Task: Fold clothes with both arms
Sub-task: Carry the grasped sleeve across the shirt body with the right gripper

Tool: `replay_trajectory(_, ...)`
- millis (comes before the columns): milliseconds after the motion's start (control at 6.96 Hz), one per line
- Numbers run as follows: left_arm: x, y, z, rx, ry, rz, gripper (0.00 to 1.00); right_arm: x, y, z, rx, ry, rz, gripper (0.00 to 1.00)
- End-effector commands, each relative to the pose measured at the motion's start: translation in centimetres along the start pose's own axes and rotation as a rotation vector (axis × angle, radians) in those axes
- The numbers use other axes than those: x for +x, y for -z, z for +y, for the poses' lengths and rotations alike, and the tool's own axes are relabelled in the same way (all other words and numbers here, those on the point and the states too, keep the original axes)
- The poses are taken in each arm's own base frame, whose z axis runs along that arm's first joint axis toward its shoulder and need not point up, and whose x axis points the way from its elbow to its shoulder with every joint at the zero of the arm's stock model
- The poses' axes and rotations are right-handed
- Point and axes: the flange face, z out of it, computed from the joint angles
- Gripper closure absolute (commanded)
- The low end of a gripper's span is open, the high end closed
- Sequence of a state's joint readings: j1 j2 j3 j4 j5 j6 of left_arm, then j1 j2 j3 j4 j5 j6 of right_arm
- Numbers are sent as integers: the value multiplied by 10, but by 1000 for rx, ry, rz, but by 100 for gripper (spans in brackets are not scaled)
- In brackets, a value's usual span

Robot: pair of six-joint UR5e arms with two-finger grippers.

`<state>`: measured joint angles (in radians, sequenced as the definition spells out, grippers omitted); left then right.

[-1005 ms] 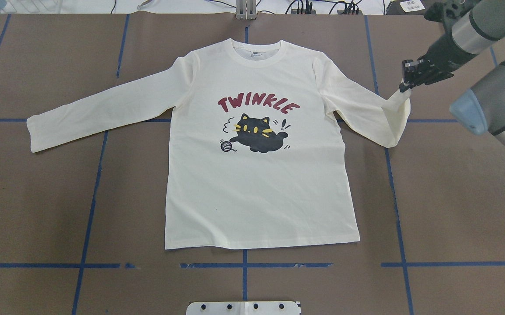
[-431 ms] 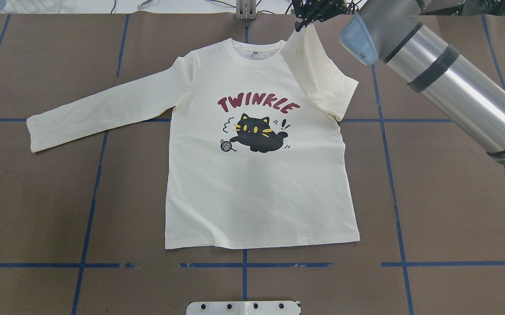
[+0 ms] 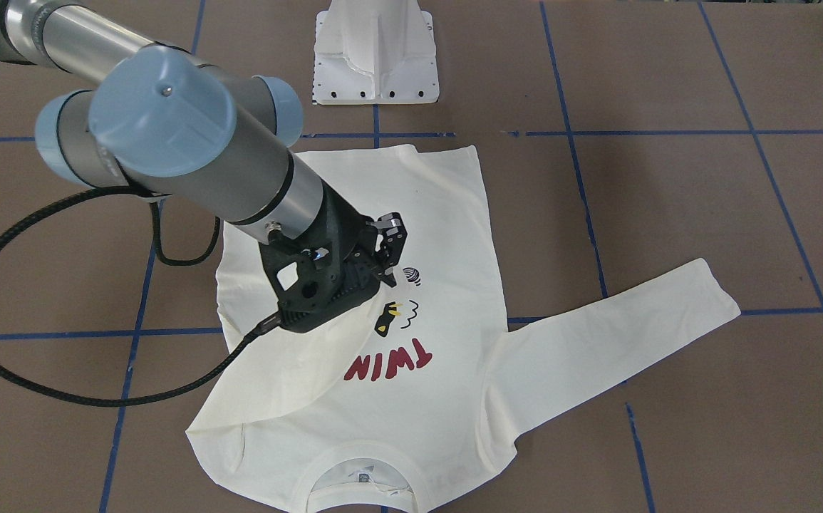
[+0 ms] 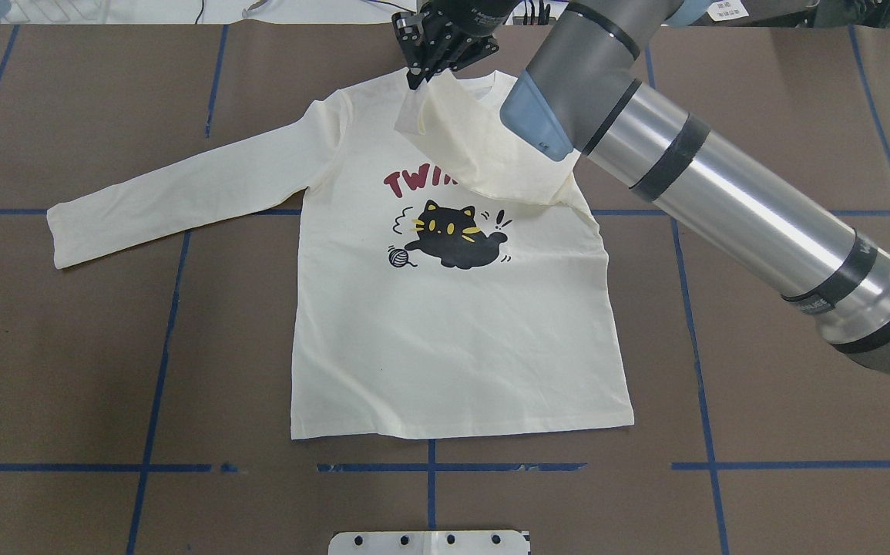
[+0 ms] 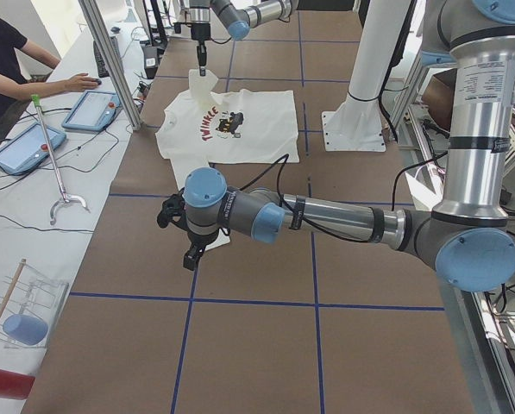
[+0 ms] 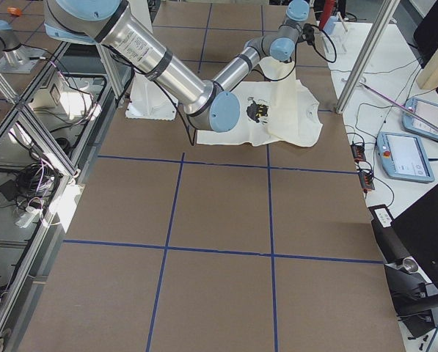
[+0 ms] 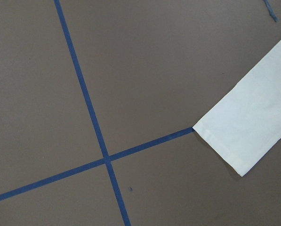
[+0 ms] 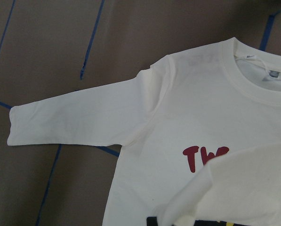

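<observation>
The cream long-sleeved T-shirt (image 4: 452, 347) lies flat, print side up, with the black cat (image 4: 452, 239) showing. My right gripper (image 4: 419, 75) is shut on the right sleeve's cuff, held above the chest. That sleeve (image 4: 483, 154) drapes across the chest and hides the end of the red lettering. The front view shows the same grip (image 3: 387, 278). The left sleeve (image 4: 183, 193) lies straight out. My left gripper (image 5: 191, 257) hovers beyond its cuff (image 7: 246, 132). It shows only in the left side view, so I cannot tell whether it is open.
The white pedestal base (image 3: 375, 50) stands at the robot's edge of the brown table, which has blue tape lines (image 4: 159, 347). An operator (image 5: 7, 52) sits at a side bench with tablets (image 5: 89, 108). An aluminium post (image 5: 110, 60) stands at the table's edge.
My right gripper has carried the right sleeve's cuff up from the table's right side and leftwards over the chest, folding the sleeve onto it. The shirt body and left sleeve have not moved.
</observation>
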<state>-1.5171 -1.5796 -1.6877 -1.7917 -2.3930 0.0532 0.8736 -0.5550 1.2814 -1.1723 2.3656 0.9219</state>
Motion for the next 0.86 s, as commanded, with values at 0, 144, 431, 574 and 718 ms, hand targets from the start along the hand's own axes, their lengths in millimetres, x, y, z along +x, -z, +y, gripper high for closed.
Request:
replay_trajectory(0, 0, 0, 0, 0, 1, 0, 0, -32, -44, 28, 34, 58, -22, 100)
replay_trajectory(144, 0, 0, 0, 0, 1, 0, 0, -37, -72, 48, 35, 78, -20, 100)
replay_trajectory(431, -1, -1, 0, -1, 2, 0, 0, -55, -142, 84, 54, 92, 51, 20)
replay_trajectory(574, -1, -1, 0, -1, 2, 0, 0, -68, -152, 85, 85, 97, 72, 1)
replay_trajectory(718, -1, -1, 2, -3, 4, 0, 0, -96, -163, 75, 106, 43, 86, 0)
